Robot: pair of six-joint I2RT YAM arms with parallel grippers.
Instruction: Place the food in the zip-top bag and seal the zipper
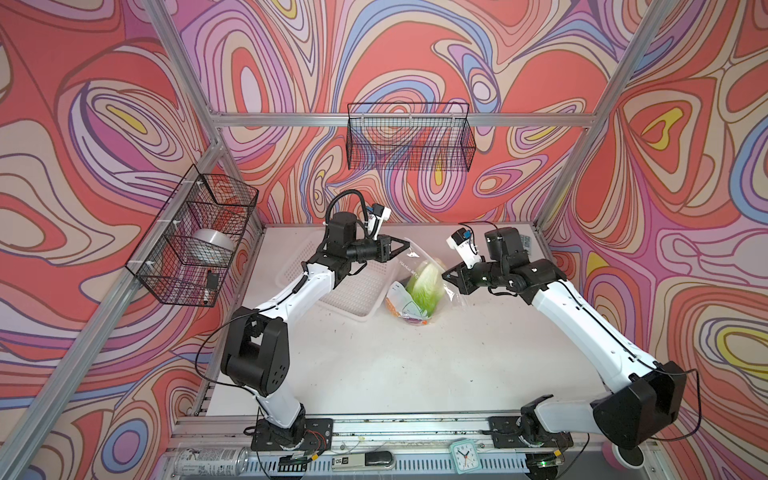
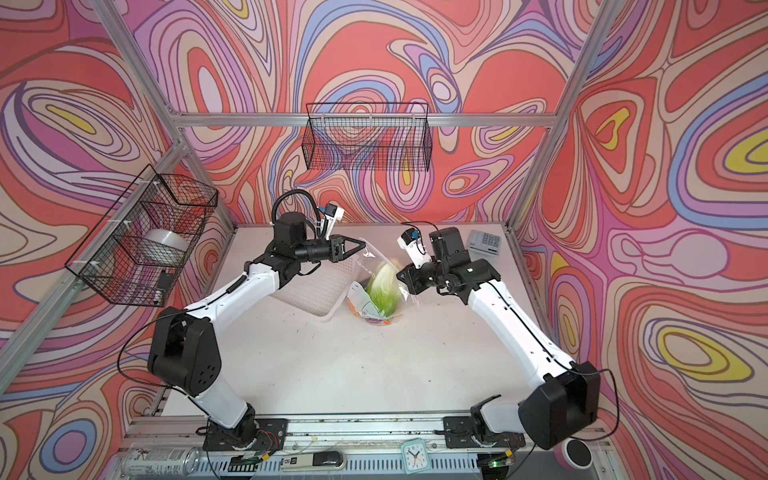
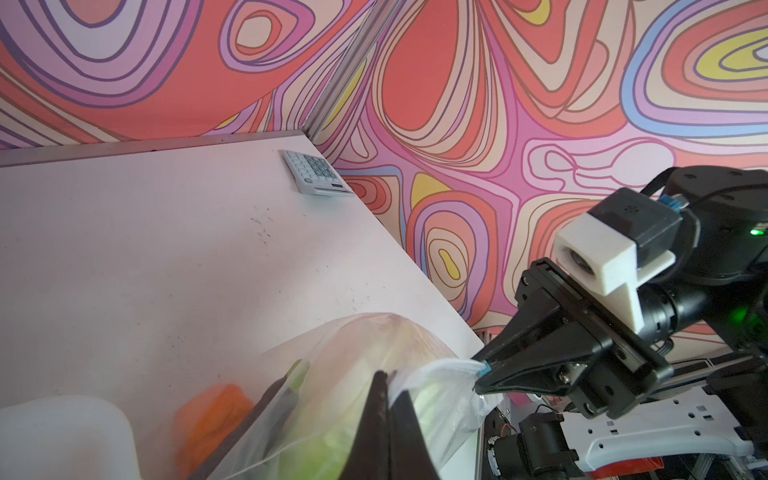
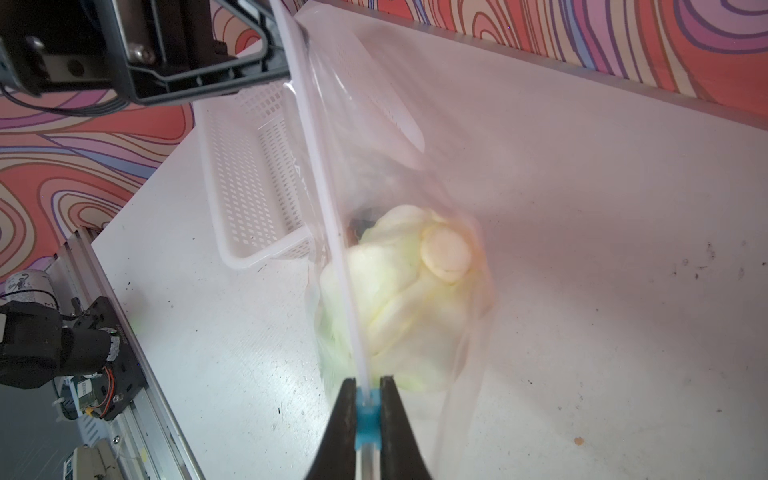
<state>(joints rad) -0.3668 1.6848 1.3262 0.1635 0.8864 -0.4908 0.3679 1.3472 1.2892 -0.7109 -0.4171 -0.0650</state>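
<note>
Zip-top bag [image 1: 400, 297] hangs btwn the two arms at mid-table, just right of the white basket [image 1: 353, 293]; its bottom seems to rest on the table [image 1: 374, 374]. The left fingers [image 3: 376, 415] are pressed fully together on the far-left corner of the bag's mouth. The right fingers [image 1: 448, 277] are all but closed, pinching the light-blue slider [image 4: 368, 422] partway along the zipper [image 4: 328, 208], which runs taut btwn the two grips.

As for the food, the cabbage [image 1: 424, 286] stands upright inside, w/ an orange piece [image 3: 212, 411] beside it and a purple bit [image 1: 411, 320] at the bottom. Anything else in there is too blurred through the plastic to name. Both top views show no veg in the basket or loose on the table, so loading looks done.

What's left is the seal. The slider sits partway along the strip, and I can't tell whether the track is already joined or not. In the right wrist view it reads as a single line, but the bag is blurred there. My guess is that this is partway through the zip stroke. If so, the slider has to travel the rest of the strip away from the left fingers, w/ that corner held as anchor. The cabbage top sits high, near the mouth, and could bulge the track apart.
</note>
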